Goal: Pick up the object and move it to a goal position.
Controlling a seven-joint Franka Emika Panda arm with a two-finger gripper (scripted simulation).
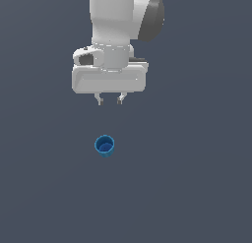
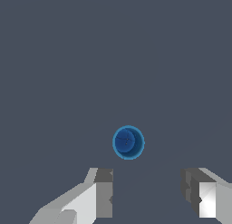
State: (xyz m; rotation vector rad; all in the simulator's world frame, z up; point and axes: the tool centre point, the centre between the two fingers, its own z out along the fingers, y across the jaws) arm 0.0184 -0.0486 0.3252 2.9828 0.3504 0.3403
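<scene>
The object is a small bright-blue round cup (image 1: pixel 104 145) standing upright on the dark grey floor, its hollow darker inside facing up. In the wrist view the cup (image 2: pixel 128 142) lies ahead of the fingertips, apart from them. My white gripper (image 1: pixel 110 100) hangs in the air above the cup, slightly toward the exterior view's right of it. Its two short fingers are spread apart with nothing between them; in the wrist view the gripper (image 2: pixel 149 198) shows a wide bare gap between the pads.
A flat, uniform dark grey floor (image 1: pixel 197 188) surrounds the cup on every side. The white arm's wrist and hand body (image 1: pixel 109 77) fill the upper middle of the exterior view.
</scene>
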